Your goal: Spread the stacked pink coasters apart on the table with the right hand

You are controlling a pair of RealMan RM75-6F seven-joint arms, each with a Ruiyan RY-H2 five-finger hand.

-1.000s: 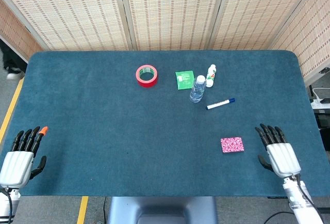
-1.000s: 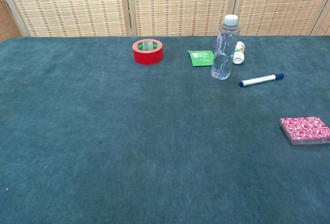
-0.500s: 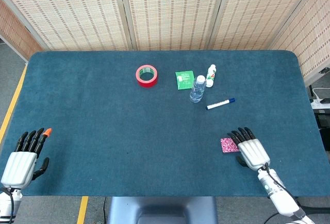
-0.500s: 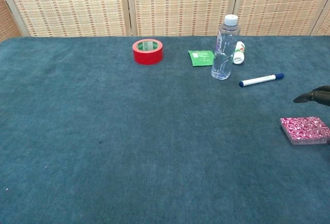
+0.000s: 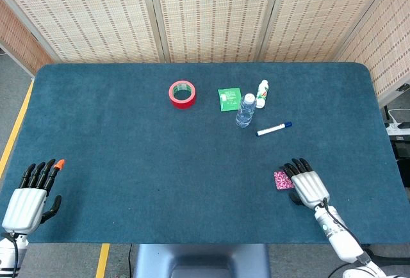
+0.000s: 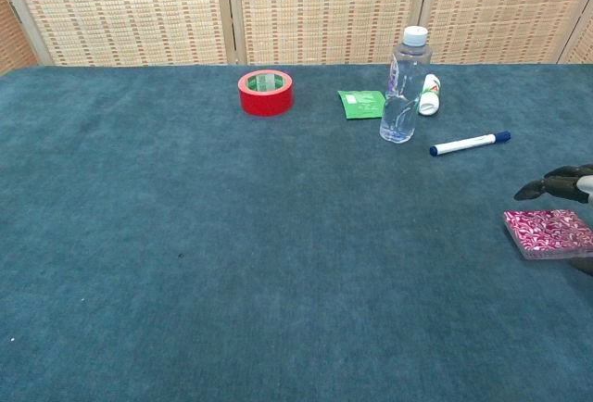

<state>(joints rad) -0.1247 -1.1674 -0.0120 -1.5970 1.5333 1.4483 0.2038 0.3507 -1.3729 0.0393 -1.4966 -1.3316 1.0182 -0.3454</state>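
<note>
The table (image 5: 128, 150) carries the same far clutter as a second ago: a red tape roll (image 5: 182, 93), a green packet (image 5: 229, 98), a bottle (image 5: 245, 110) and a marker (image 5: 274, 128), none of them moved. The left hand (image 5: 29, 198) hovers at the near left edge, fingers straight and slightly apart, holding nothing, about where it was.

The change is the right hand (image 5: 305, 184). It has swung in from the right edge and now hangs over the right part of the coasters (image 5: 280, 180), fingers extended and close together, gripping nothing. In the chest view its dark fingertips (image 6: 547, 186) show above the stack's far side; whether they touch it I cannot tell.

The coasters sit near the front right of the table, seemingly squared as one stack. So the reach looks nearly done and the spreading not yet begun; the next move probably calls for closing the fingers and thumb around the stack.
</note>
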